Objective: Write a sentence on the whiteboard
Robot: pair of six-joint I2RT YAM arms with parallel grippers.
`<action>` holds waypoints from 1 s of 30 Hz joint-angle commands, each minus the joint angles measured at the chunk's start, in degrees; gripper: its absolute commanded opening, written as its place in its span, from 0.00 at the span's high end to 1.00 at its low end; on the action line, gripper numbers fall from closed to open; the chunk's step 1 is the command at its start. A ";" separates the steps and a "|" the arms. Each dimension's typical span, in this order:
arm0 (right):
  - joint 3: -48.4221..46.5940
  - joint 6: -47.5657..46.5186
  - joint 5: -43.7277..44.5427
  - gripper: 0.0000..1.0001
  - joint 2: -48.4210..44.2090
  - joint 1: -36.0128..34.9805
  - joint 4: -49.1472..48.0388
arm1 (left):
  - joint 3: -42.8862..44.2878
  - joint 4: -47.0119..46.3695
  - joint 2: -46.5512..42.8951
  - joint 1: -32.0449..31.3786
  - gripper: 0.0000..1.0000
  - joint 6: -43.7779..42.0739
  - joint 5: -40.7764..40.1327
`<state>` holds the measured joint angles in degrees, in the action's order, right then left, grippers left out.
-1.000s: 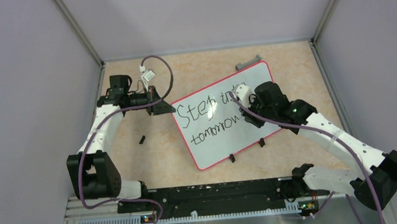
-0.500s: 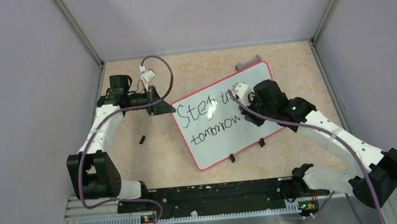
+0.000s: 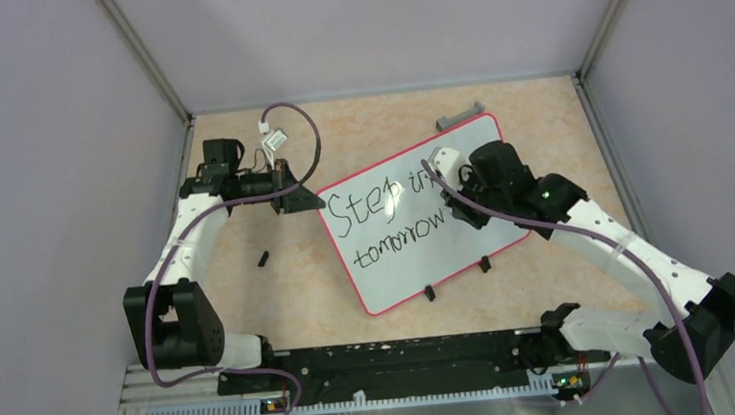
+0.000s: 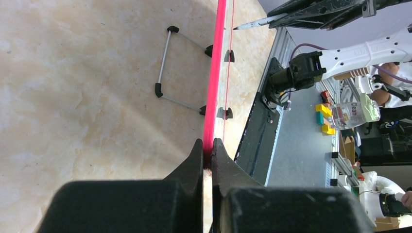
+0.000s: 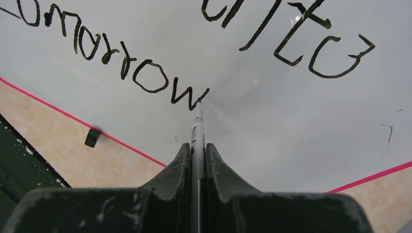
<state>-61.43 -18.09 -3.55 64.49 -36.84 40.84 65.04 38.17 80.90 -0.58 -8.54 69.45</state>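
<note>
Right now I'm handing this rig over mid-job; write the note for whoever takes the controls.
Left hand: shut on the whiteboard at its pink rim.
Right hand: shut on the marker, tip at the last letter of "tomorrow".
Done: the sentence shows two lines, "Step in..." and "tomorrow".
Left: judge whether more words are needed; if not, probably move the marker away, then release the whiteboard.

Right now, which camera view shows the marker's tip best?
The right wrist view: the marker, clamped in the right end effector, is just off the whiteboard at the end of the sentence. The left wrist view shows it small and far off; in the top view the right arm hides it.
</note>
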 commanded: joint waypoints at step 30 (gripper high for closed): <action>0.52 -0.85 -1.51 1.00 -0.88 8.19 -0.78 | -0.17 0.36 0.03 -0.72 1.00 -2.90 -2.02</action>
<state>-61.39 -18.44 -5.28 63.55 -28.95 42.26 65.04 38.20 80.88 -0.58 -8.71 69.63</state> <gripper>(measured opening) 0.086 0.027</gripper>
